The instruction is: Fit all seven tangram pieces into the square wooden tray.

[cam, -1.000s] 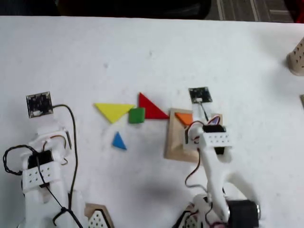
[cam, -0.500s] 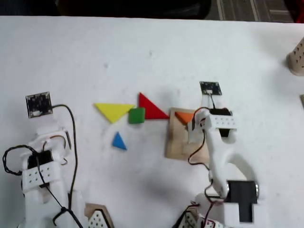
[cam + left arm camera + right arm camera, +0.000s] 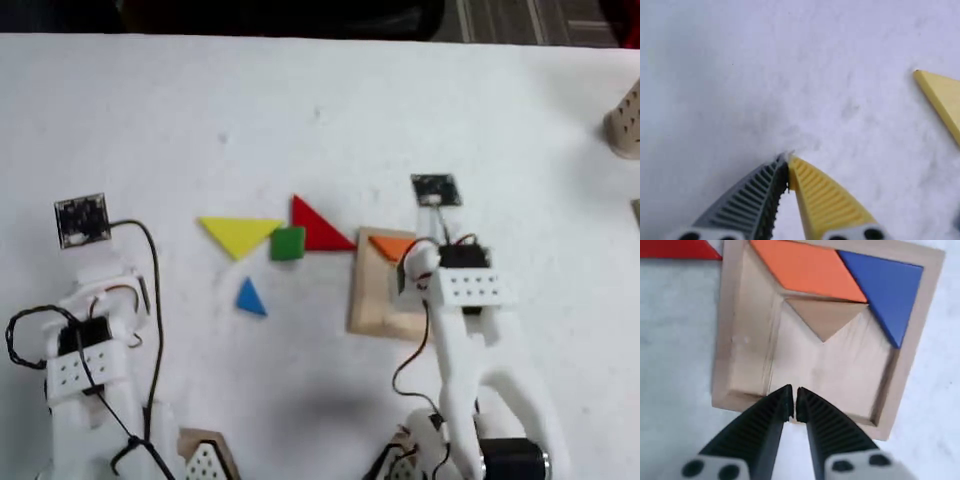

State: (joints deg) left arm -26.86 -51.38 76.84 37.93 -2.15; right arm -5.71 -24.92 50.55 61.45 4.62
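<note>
Midway, three pieces [image 3: 810,267] sat in the tray [image 3: 724,365]; my right gripper [image 3: 793,403] hung closed above it, left gripper [image 3: 788,170] closed too; next, I judged: fetch the red triangle [image 3: 320,232]

— Where are we?
— A robotics lab or workshop: plain white counter [image 3: 300,110], plastic arms [image 3: 470,350] with loose wires [image 3: 152,270] and bare circuit boards [image 3: 82,219], a pegged stand [image 3: 625,125] well right of the right claw [image 3: 794,396].

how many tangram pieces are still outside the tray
4: yellow triangle, green square and red triangle clustered beside the square wooden tray; small blue triangle lying apart.
</note>
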